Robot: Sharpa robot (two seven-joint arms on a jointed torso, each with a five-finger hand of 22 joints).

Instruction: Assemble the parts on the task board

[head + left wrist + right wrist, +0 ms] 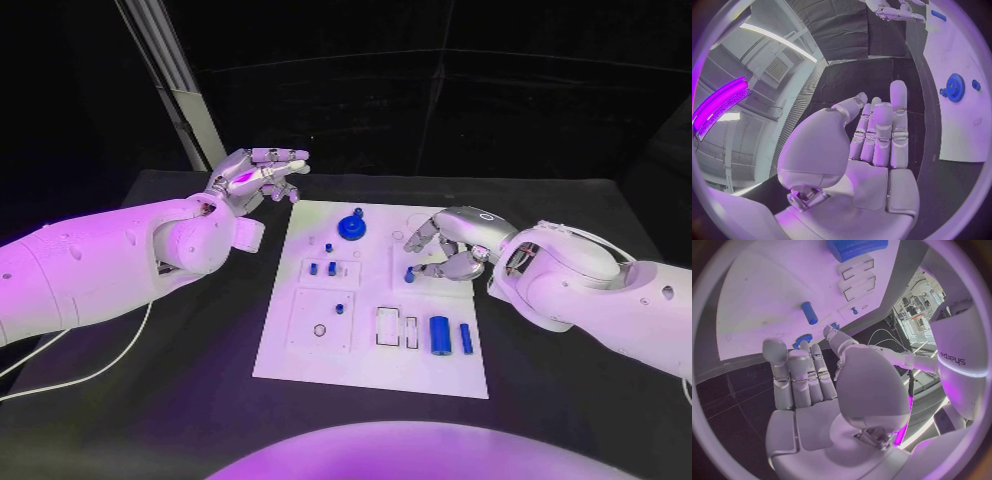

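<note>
White flat plastic task board (pixel 368 370) sits mid-table on the black tabletop (pixel 188 400), long side running away from the robot. Progress looks partial. The blue toothed gear (pixel 355 227) stands on its post near the far end, so that one is likely done. Small blue pegs (pixel 330 268) stand in the block left of centre, with one more peg (pixel 340 309) in the square plate below. Two blue cylinders, a fat one (pixel 438 334) and a thin one (pixel 466 338), lie loose at the near right beside the empty rectangular slots (pixel 388 326). My read: those are still to place.

Right hand (pixel 447 250) hovers over the board's right middle, fingers curled downward, tips just by a short blue peg (pixel 408 274). Contact or pinch: cannot tell. Its wrist view shows fingers straight and together, nothing in the palm.

Left hand (pixel 257 177) is off the board beyond its far left corner, raised, fingers loosely bent and apart, holding nothing.
</note>
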